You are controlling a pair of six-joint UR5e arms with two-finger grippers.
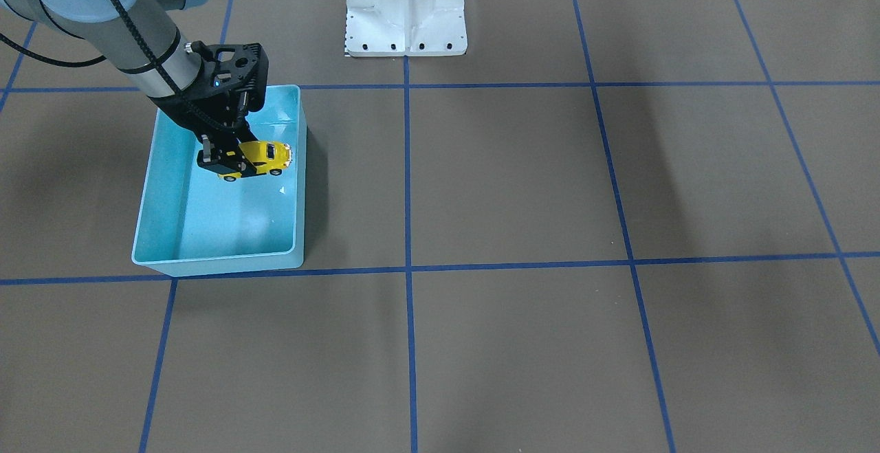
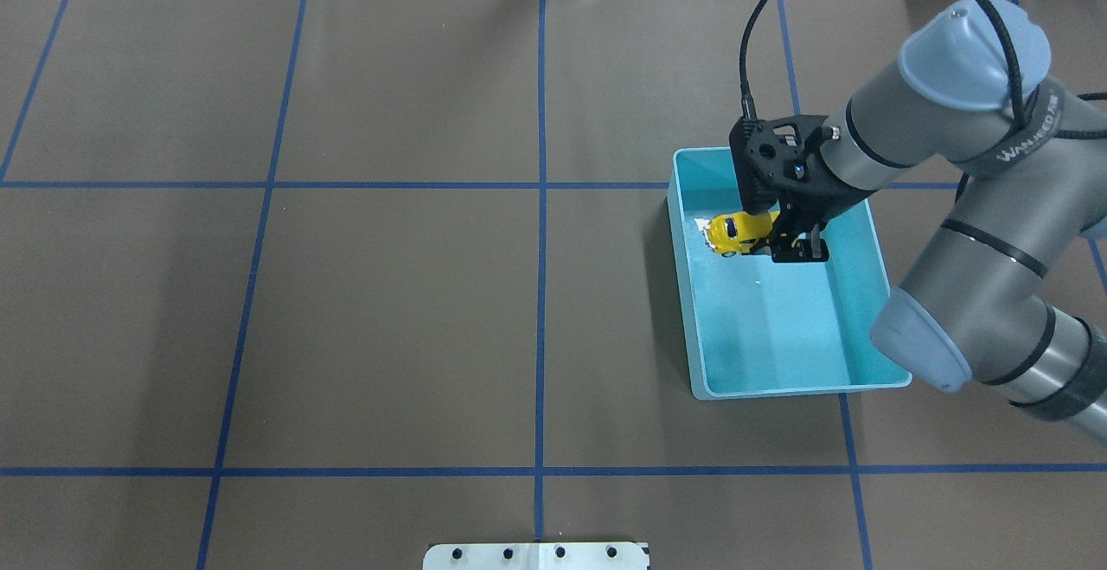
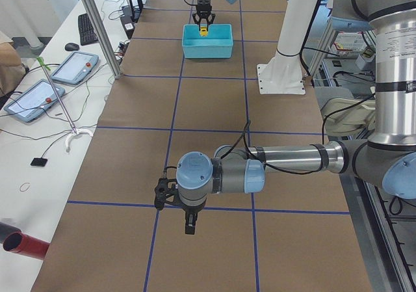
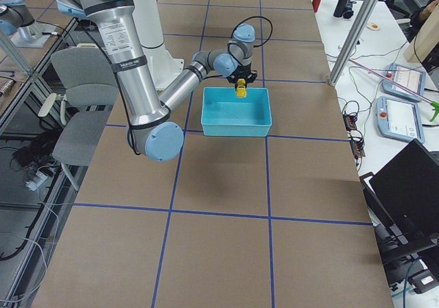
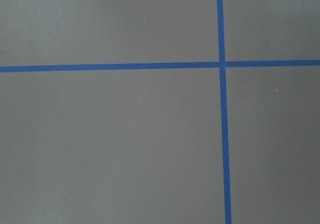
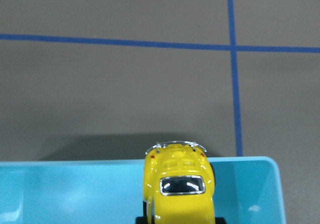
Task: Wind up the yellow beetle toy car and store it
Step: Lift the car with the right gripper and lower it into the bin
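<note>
Front-facing view: holds the yellow beetle toy car [image 1: 264,156] clamped by its back half in the right gripper [image 1: 221,160], with the nose poking out sideways past the fingertips. Hangs within the outline of the light blue bin [image 1: 218,261], below and all around the gripper. Seems clear of the floor, though cannot be told for sure. Looks light, hard and rigid. Probably slick on that glossy rounded shell, so better pinched across the flatter flanks than over the domed roof. Likely to roll on landing if the spring is wound, so worth setting down low.

Overhead view: same clasp, with the car jutting from the gripper toward the bin's inner wall. Shows bright yellow paint, a dark side window, and black wheels with silvery hubs.

Left-side view: far off, the car as a yellow speck under the gripper. Nearby, the left gripper [image 3: 188,225] pointing down at the worktop [image 3: 214,110], well apart from everything. Cannot tell whether released or clenched.

Right-side view: again pinched at the gripper's tip, about level with the bin's far rim.

Left wrist view: nothing but brown worktop and blue tape lines.

Right wrist view: straight ahead of the gripper, a curved yellow back with a dark window, a bright bumper and small red lamps, just short of the bin's wall.
</note>
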